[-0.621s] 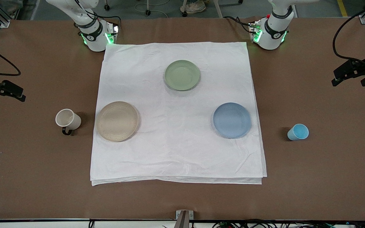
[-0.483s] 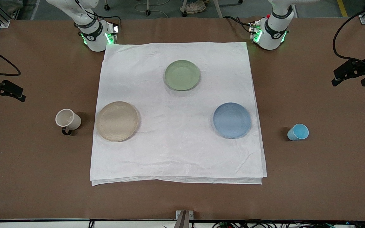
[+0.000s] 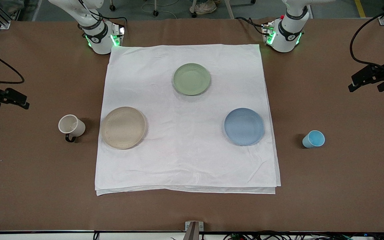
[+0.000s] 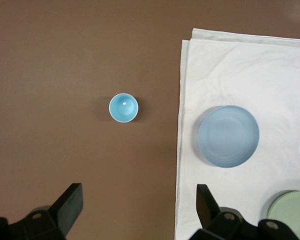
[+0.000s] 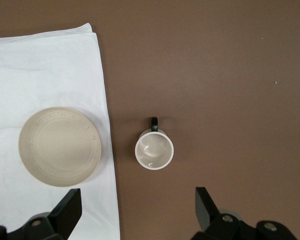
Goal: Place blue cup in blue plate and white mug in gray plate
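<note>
My left gripper (image 4: 137,210) hangs high over bare table toward the left arm's end, fingers spread wide, blue cup (image 4: 123,107) below it. My right gripper (image 5: 137,212) hangs likewise over the right arm's end, fingers wide apart, white mug (image 5: 154,150) below, likely staged for pickups. Both stand upright and empty on the table, off the cloth (image 3: 185,116). Blue plate (image 3: 244,126), gray plate (image 3: 123,127) and green plate (image 3: 191,79) lie empty on it.

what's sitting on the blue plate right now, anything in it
Nothing. The blue plate lies bare on the white cloth; the left wrist view shows its whole inside. The blue cup stands apart on the brown table. What's under the plate is covered.
</note>
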Tool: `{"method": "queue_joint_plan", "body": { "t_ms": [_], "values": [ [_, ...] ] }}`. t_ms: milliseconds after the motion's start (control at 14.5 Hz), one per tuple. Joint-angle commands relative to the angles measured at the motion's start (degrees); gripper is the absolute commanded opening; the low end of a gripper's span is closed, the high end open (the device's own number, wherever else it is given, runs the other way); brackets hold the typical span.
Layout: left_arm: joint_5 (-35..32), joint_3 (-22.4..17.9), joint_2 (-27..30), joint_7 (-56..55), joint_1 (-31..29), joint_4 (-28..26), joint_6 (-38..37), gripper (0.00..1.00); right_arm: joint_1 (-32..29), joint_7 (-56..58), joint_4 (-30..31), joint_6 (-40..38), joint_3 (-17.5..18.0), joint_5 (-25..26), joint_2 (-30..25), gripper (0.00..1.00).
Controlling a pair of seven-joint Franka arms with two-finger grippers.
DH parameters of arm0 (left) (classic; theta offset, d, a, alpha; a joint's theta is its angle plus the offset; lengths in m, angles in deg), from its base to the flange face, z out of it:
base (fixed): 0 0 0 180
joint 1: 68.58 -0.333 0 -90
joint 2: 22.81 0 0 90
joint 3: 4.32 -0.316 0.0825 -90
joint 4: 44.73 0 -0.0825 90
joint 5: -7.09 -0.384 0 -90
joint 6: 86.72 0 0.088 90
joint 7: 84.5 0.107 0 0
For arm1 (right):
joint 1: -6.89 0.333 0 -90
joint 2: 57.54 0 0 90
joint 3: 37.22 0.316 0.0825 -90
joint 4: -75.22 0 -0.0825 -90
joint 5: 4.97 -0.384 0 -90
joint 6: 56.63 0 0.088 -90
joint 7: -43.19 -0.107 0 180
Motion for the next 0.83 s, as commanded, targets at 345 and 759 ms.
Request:
{"method": "queue_joint_plan", "body": {
  "t_ms": [345, 759],
  "values": [
    [-3.9, 0.0, -12.1, 0.1, -4.0, -14.6, 24.3, 1.00, -1.9, -0.3, -0.3, 12.2, 1.0, 0.8, 23.4, 1.00],
    [-5.4, 0.4, -22.5, -8.9, 0.3, -14.8, 33.0, 1.00, -2.0, 0.3, 0.0, 15.6, 0.9, 0.7, 29.7, 1.00]
  ]
}}
